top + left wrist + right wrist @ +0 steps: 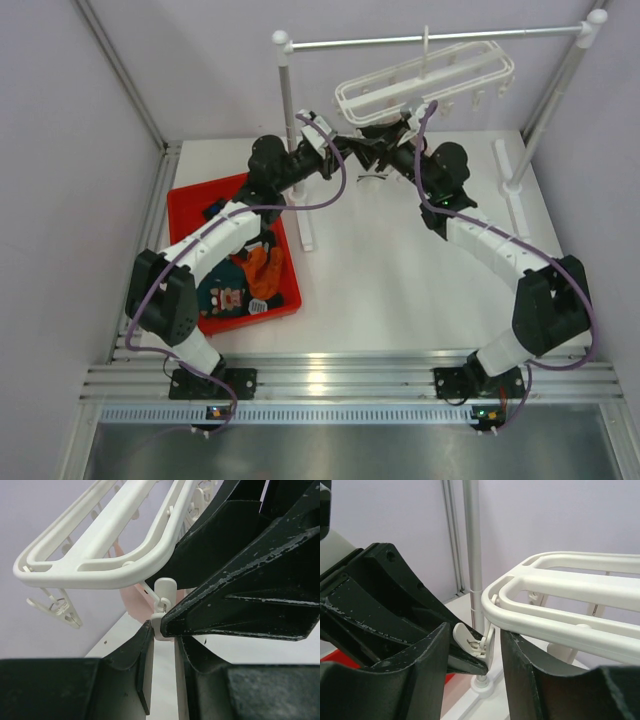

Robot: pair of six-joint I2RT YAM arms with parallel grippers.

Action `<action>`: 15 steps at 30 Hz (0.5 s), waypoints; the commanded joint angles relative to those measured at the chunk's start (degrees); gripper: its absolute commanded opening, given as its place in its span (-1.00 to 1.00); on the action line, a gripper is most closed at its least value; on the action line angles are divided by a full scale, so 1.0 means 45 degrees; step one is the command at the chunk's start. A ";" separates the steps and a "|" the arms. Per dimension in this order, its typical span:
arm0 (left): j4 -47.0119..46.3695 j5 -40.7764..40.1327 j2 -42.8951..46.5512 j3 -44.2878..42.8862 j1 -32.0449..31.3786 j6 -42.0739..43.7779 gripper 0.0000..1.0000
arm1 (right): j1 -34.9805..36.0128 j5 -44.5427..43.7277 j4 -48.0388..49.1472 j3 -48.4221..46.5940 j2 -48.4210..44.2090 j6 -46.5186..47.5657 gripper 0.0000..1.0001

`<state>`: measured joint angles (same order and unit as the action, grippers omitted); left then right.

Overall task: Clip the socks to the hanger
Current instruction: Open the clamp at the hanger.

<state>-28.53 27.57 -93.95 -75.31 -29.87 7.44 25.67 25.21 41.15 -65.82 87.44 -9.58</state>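
I'm holding right gripper spread, straddling a clip under the hanger's end edge. Left gripper is nosing in opposite, tips at that clip, narrow gap; can't tell if it's pinching anything. Post is standing near behind. Socks are lying in the bin, bunched together.

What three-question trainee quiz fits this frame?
1. True or false: the socks lie in the red bin.
2. The hanger hangs from: A the metal rail; B the red bin; C a wall hook.
3. Fill in: a dangling ___ sits between the fingers of the right claw.
Key: 1 true; 2 A; 3 clip.
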 commanded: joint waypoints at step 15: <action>-0.0261 0.0261 0.0741 -0.0081 -0.0238 0.0241 -0.67 | 0.0194 -0.0739 -0.2346 -0.1837 0.0452 0.0178 -1.00</action>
<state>-27.66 25.32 -93.93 -75.31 -29.71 7.73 26.11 23.31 32.91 -70.74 88.38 -8.49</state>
